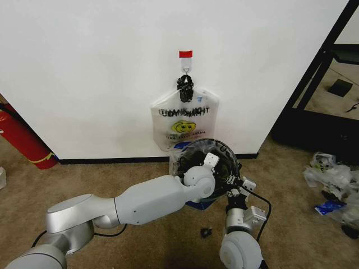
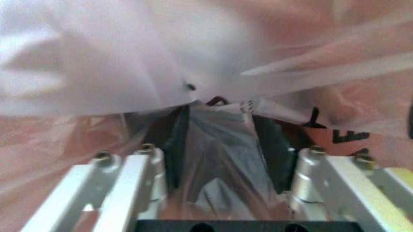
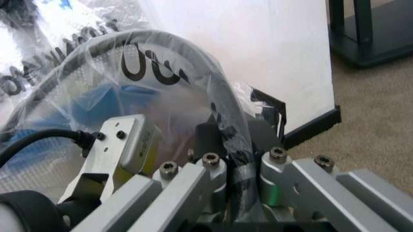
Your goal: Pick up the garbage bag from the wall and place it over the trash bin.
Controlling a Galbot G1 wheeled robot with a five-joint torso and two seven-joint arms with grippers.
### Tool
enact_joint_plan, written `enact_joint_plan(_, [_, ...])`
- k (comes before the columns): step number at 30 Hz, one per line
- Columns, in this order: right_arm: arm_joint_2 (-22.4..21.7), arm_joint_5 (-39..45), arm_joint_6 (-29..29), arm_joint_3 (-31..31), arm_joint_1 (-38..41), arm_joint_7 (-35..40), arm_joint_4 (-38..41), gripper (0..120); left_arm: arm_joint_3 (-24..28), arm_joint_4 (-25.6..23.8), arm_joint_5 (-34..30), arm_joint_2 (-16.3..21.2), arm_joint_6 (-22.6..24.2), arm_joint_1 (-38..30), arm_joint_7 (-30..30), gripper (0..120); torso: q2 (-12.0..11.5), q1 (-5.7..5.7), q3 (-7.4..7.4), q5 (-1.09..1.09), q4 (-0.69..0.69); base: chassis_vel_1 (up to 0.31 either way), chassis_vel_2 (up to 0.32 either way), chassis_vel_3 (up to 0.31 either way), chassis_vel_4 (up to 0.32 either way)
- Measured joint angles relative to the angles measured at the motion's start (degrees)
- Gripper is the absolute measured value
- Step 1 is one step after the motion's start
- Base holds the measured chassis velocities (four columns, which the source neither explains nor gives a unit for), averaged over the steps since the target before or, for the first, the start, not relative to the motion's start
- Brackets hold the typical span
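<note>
Stretching garbage bag (image 3: 161, 104) — both grippers

Bright, even room light on the white wall (image 1: 84, 67); the left wrist view is blurry, its plastic (image 2: 193, 53) glaring pale.

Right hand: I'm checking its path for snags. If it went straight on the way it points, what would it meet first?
The right hand is already shut on the garbage bag over the trash bin rim. Going straight on, it would probably push into the bin's rim, with the wall beyond; depth is unclear.
</note>
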Motion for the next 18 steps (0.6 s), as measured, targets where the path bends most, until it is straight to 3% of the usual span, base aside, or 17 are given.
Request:
enact_joint_plan(14, [-0.2,0.0,0.1,0.0,0.0,-0.1,-0.2,1,-0.1,1.0,0.0,-0.1,1.1,0.1,-0.9,96,0.0,0.0,0.0,0.0,0.0,0.0,0.0,0.0,0.0])
enact_joint_plan(17, [-0.2,0.0,0.1,0.0,0.1,-0.1,-0.3,1,-0.1,0.5,0.0,0.1,0.8,0.1,-1.3,97,0.0,0.0,0.0,0.0,0.0,0.0,0.0,0.0,0.0])
enact_joint_plan(18, [-0.3,0.1,0.1,0.0,0.2,-0.1,-0.3,1,-0.1,-0.4,-0.2,0.5,0.5,0.1,-1.5,93,0.0,0.0,0.0,0.0,-0.01,0.0,0.0,0.0,0.0])
